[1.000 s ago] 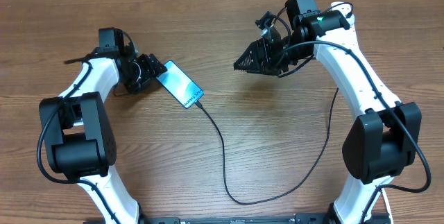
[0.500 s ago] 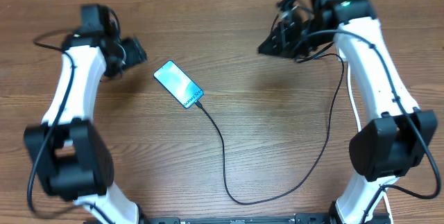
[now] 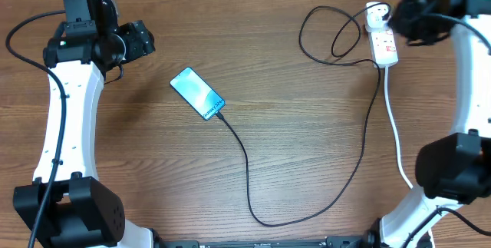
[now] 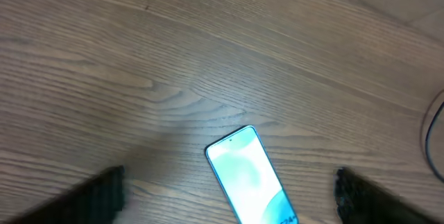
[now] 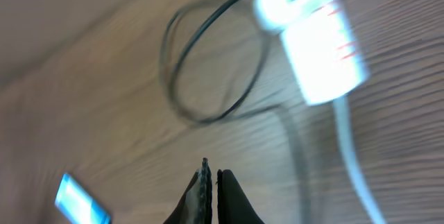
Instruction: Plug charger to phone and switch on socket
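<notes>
The phone (image 3: 197, 93) lies screen-up and glowing on the wooden table, also seen in the left wrist view (image 4: 250, 179) and small in the right wrist view (image 5: 80, 200). The charger's black cable (image 3: 247, 179) meets the phone's lower end, sweeps round, loops (image 5: 215, 64) and ends at a white adapter (image 3: 374, 19) on the socket (image 3: 384, 46), which is blurred in the right wrist view (image 5: 316, 50). My left gripper (image 3: 147, 43) (image 4: 229, 179) is open, up-left of the phone, holding nothing. My right gripper (image 3: 394, 18) (image 5: 211, 172) is shut and empty beside the socket's far end.
The socket's thick white cord (image 3: 395, 133) runs down the right side toward the table's front edge. The black cable's long curve (image 3: 307, 217) crosses the front middle of the table. Bare wood lies between phone and socket.
Both arms have pulled away from the middle. The left gripper let go of the phone and drew back up-left, opening wide. The right gripper shut and swung right to the socket.
</notes>
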Robot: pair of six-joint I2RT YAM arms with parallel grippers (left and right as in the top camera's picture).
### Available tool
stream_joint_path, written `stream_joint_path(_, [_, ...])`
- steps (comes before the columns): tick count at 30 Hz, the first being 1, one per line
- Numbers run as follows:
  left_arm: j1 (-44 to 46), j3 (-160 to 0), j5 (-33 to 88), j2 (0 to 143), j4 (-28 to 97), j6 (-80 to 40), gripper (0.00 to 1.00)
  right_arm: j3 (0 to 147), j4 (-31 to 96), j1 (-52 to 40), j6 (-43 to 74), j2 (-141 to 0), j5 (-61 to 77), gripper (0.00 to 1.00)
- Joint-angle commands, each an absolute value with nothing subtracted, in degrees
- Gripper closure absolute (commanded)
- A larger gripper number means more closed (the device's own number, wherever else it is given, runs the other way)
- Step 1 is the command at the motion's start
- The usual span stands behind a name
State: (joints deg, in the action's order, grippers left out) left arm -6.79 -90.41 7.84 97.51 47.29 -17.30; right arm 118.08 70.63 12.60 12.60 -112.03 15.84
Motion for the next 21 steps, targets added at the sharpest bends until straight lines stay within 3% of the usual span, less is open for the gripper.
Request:
stream_joint_path(1, [-7.0,-90.6,7.0,97.8,47.5,-16.7,0.0,119.3,68.1,15.0,15.3,-112.8,13.8,0.97])
stream_joint_path(13, [-7.1,-90.6,7.0,97.8,48.2,-16.7,0.0,119.3,58.3,19.6,19.9,-122.7,15.9,0.97])
stream_joint_path(21, [-7.1,-90.6,7.0,97.8,48.2,-16.7,0.0,119.3,50.7,20.0,17.0,-127.2,13.9,0.97])
